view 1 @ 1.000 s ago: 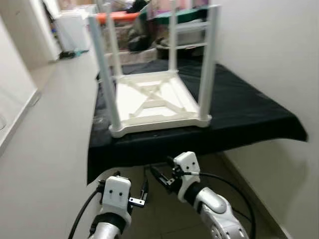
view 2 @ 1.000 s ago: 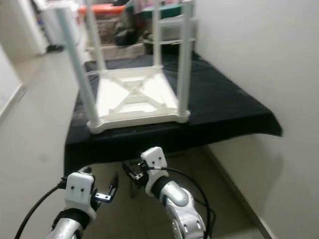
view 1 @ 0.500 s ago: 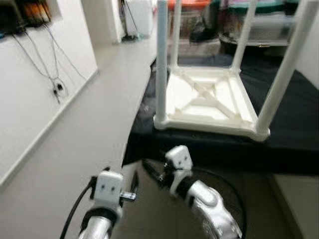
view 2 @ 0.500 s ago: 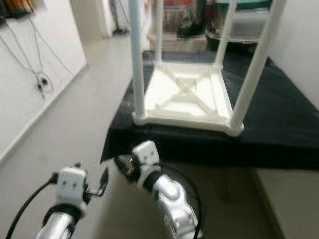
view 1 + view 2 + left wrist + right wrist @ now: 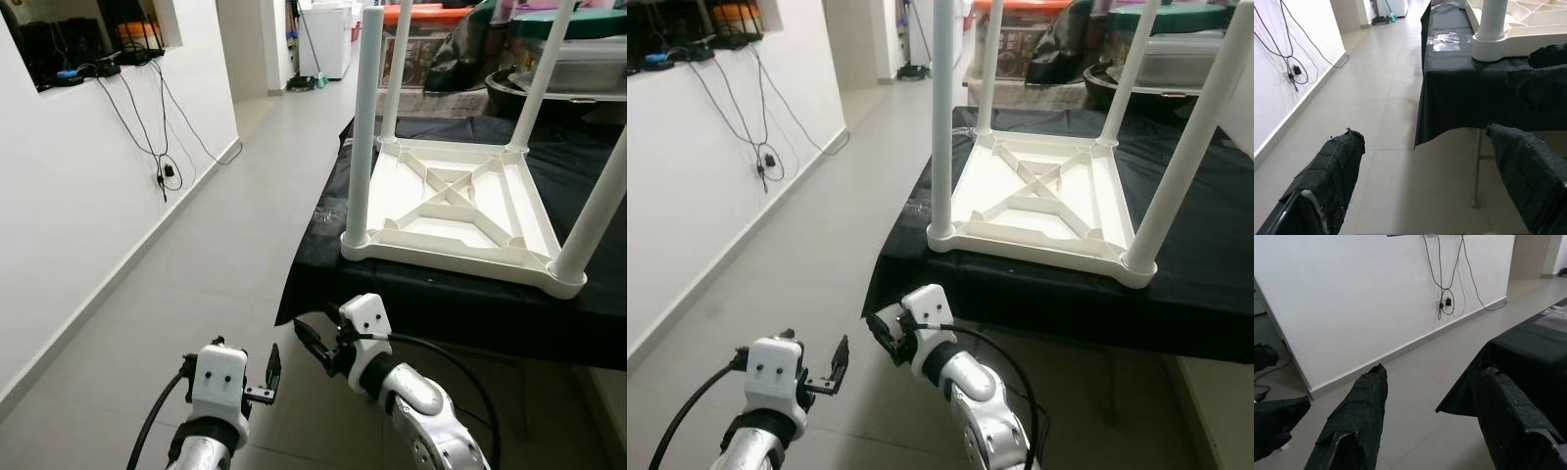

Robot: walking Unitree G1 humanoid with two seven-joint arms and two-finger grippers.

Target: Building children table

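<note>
One white children's table (image 5: 460, 206), upturned, top face down on a black cloth (image 5: 470, 294) that covers a low stand; its underside shows a crossed rib pattern. Four white legs stand upright from its corners: one at the near left corner (image 5: 363, 117), one at the near right (image 5: 598, 211), one at the far left (image 5: 394, 69), one at the far right (image 5: 541, 73). The table sits ahead of the robot and to its right, near the cloth's front left edge.

Two grippers, both low in front of the robot, over the floor and short of the cloth's hanging edge. Left gripper (image 5: 271, 372): fingers spread wide apart, nothing between them; its wrist view looks between two black fingers (image 5: 1332, 171) toward the cloth edge and the near left leg's foot. Right gripper (image 5: 312, 345): fingers likewise spread wide, nothing held, pointing left toward the wall; two black fingers (image 5: 1359, 416) frame the skirting in its wrist view. The two grippers lie close to each other but apart.

One tiled floor (image 5: 196, 274), pale grey, running far down a corridor. One white wall (image 5: 69, 196) on the left, with a bundle of dark cables (image 5: 162, 117) hanging from a recess. Several storage boxes (image 5: 431, 29) and dark bags stand at the far end behind the table.
</note>
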